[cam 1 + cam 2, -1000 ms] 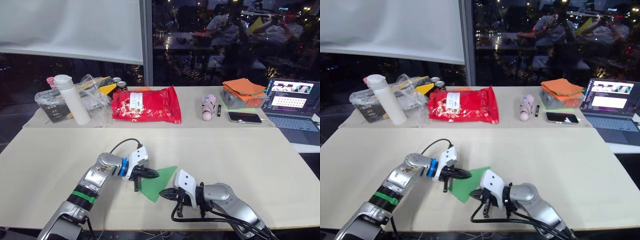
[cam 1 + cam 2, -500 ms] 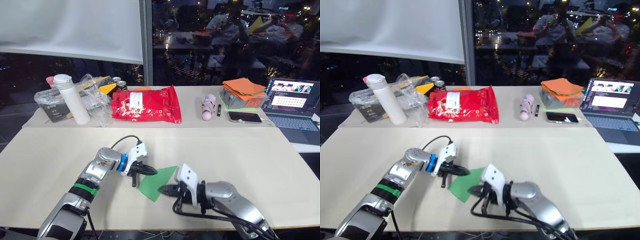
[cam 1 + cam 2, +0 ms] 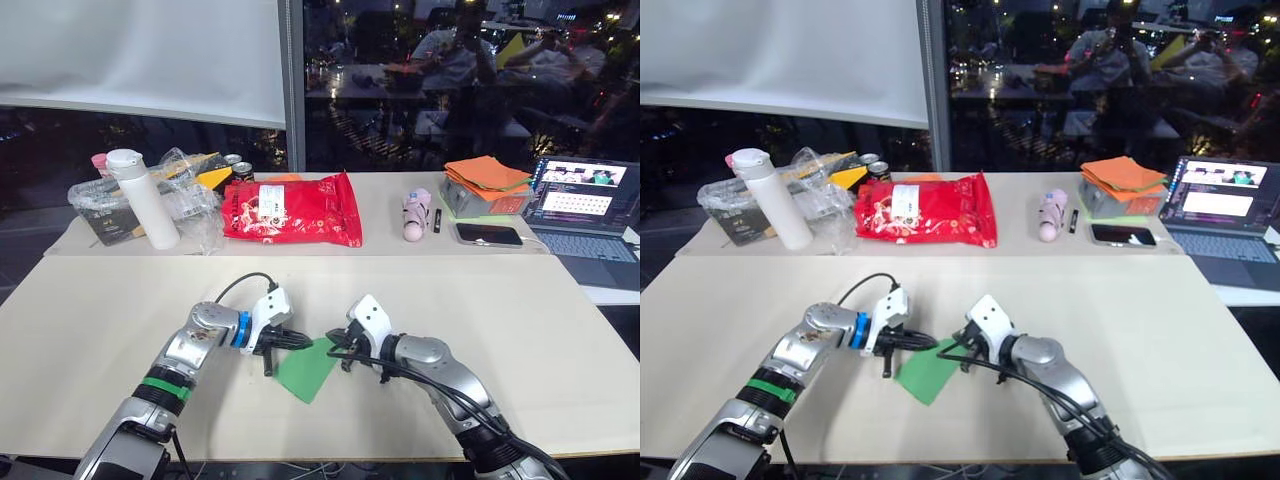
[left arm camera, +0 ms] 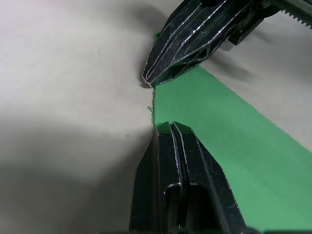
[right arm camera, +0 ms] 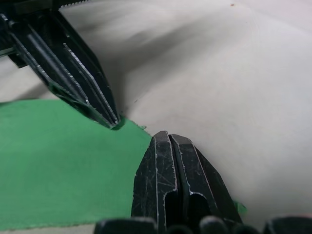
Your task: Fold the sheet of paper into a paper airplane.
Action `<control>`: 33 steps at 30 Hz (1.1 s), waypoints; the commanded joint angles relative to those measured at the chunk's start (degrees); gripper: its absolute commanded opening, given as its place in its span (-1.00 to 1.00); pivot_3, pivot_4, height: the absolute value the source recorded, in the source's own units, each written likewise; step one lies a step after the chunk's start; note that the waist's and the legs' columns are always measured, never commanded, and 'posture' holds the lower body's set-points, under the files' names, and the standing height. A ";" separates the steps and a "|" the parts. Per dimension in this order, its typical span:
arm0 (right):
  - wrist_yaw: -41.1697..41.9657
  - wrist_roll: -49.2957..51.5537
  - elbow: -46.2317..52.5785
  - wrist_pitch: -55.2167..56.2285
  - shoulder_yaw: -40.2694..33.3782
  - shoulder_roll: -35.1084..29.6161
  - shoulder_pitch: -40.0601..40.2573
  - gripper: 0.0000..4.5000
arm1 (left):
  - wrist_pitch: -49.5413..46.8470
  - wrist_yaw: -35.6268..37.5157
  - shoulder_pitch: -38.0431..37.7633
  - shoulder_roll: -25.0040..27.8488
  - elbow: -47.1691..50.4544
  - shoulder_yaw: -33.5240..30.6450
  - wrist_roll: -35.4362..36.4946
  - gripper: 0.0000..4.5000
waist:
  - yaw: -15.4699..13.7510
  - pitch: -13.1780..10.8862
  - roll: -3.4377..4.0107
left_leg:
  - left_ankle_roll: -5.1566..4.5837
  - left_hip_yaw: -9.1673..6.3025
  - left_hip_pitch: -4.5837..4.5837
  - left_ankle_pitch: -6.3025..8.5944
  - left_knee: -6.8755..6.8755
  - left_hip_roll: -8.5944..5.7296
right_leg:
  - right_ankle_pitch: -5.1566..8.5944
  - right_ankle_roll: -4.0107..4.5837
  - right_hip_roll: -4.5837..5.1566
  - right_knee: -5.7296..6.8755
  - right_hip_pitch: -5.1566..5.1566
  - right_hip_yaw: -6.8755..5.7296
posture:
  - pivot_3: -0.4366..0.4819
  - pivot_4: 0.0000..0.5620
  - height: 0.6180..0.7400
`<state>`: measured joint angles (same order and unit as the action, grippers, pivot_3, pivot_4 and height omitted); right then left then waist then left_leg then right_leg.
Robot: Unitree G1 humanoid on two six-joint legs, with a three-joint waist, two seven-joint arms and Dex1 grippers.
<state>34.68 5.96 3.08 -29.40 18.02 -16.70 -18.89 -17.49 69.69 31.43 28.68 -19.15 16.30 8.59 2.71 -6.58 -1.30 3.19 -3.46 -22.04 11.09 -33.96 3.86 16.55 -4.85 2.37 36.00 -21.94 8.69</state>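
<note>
The sheet of paper [image 3: 303,370] lies flat on the beige table [image 3: 520,330] near its front edge, as a bright green creased wedge. My left gripper [image 3: 308,342] is shut, and its tip rests on the paper's far corner. My right gripper [image 3: 334,345] is shut too and comes in from the other side, so the two tips nearly touch over that corner. In the left wrist view my own shut fingers [image 4: 170,146] lie along the paper's [image 4: 234,136] edge. The right wrist view has my shut fingers [image 5: 168,161] at the corner of the paper [image 5: 58,161].
On the rear table stand a red glossy bag [image 3: 292,210], a white bottle [image 3: 143,198], a plastic bag of clutter [image 3: 195,185], a pink object [image 3: 416,213], an orange cloth stack [image 3: 487,175], a phone [image 3: 489,235] and a laptop [image 3: 585,205].
My right gripper has swung from the paper's near right side to its far corner, meeting the left gripper's tip. The left gripper has hardly moved.
</note>
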 commanded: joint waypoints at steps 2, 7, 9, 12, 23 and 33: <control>-2.06 -1.31 -2.07 0.47 -2.65 -1.64 1.56 -1.00 | 0.32 -0.67 -0.13 0.33 0.31 -0.69 -0.40 -0.99 | -0.06 0.00 0.00 | 0.00 0.00 0.02 0.00 -0.01 0.00 | 0.00 0.00 0.00 0.00 0.03 0.00 | -0.05 -0.47 0.76; -0.02 0.26 0.09 1.82 -5.82 -5.00 2.92 -1.00 | 1.37 -0.87 0.53 -0.65 -0.76 -0.36 -0.49 -0.99 | -0.44 0.00 0.00 | 0.00 0.00 -0.01 0.00 -0.05 -0.01 | 0.00 0.00 0.00 -0.08 0.13 0.00 | -0.05 -0.47 0.76; 1.52 1.45 1.71 2.36 -6.52 -5.67 3.63 -1.00 | 1.82 -1.02 1.08 -1.47 -1.21 -0.38 -0.36 -0.99 | -0.44 0.00 0.01 | 0.00 0.00 0.00 0.00 -0.05 -0.01 | 0.00 0.00 0.00 -0.09 0.14 0.00 | -0.05 -0.47 0.76; 3.19 3.27 3.40 3.43 -6.80 -5.08 4.20 -1.00 | 2.30 -0.66 1.69 -2.11 -1.85 -0.45 -0.36 -0.99 | -0.25 0.00 0.00 | 0.00 0.00 -0.01 0.00 -0.04 -0.01 | 0.01 0.00 0.00 -0.08 0.13 0.00 | -0.05 -0.47 0.76; 1.77 2.98 4.38 1.93 -5.87 -3.44 4.36 -1.00 | 2.93 -0.26 1.38 -1.73 -2.38 -0.93 -0.79 -0.99 | 0.02 -0.01 0.01 | 0.00 0.00 -0.06 0.00 -0.03 0.00 | 0.00 0.00 0.00 -0.03 0.01 0.00 | -0.05 -0.47 0.76; 11.26 5.38 16.59 -7.22 -1.23 -13.90 2.76 -1.00 | 2.31 -0.63 0.23 -0.76 -1.18 -1.48 -0.69 -0.99 | -0.14 -0.03 0.04 | 0.00 -0.01 -0.15 0.00 -0.02 0.00 | 0.01 0.00 0.00 -0.06 -0.06 0.00 | -0.05 -0.47 0.76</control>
<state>43.80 10.38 16.25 -34.27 14.44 -29.93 -16.09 -15.12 69.23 31.75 27.29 -21.09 15.30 8.00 2.57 -6.61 -1.26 3.19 -3.47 -22.18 11.09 -33.97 3.86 16.56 -4.86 2.37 35.94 -22.00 8.69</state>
